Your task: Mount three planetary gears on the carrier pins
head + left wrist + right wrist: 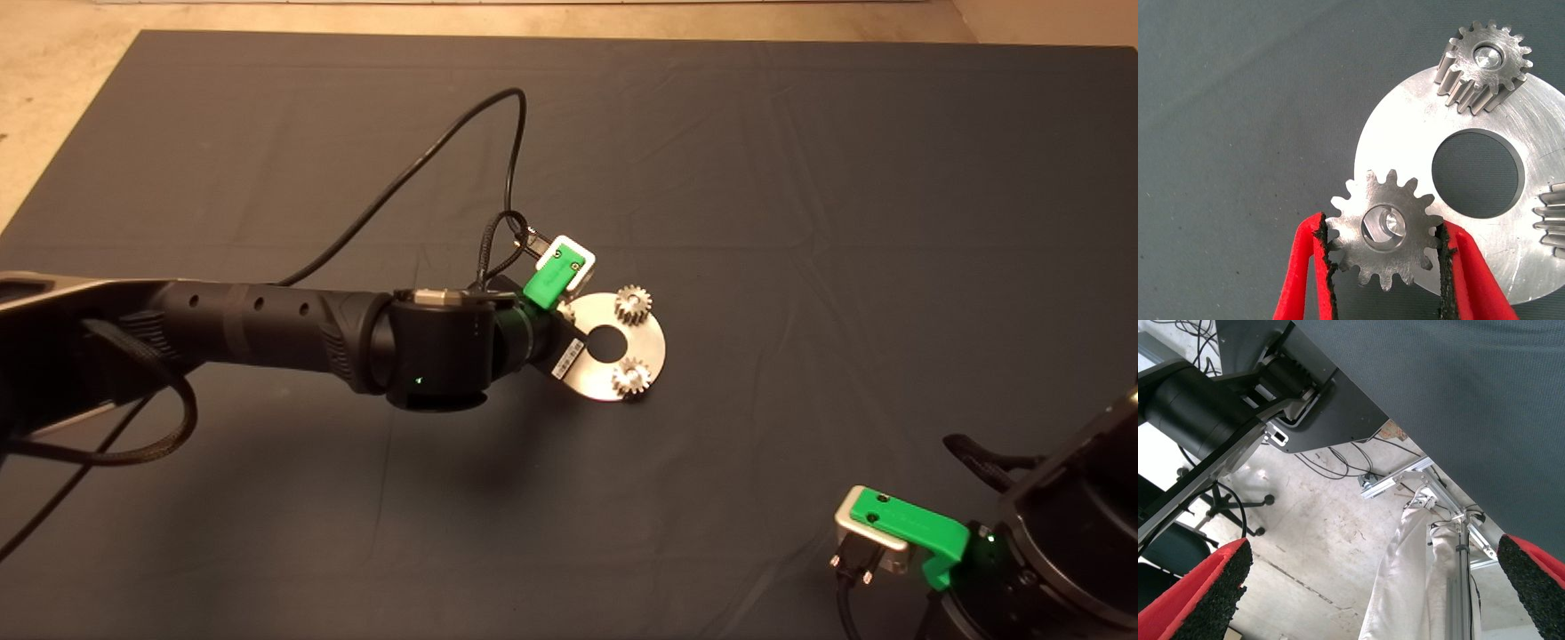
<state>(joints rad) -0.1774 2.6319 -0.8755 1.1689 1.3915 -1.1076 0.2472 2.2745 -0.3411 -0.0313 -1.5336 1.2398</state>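
Gear [1386, 235] number three sitting pinched between left gripper [1386, 267] fingers, hovering over disc [653, 342] at 9 o'clock edge. Pin [1390, 220] showing off-centre through bore; I'm nudging to centre it, keeping gear level, before lowering. Counting: two gears seated, 1 and 5 o'clock. Right gripper [1371, 587] idling wide open, 5 o'clock corner.
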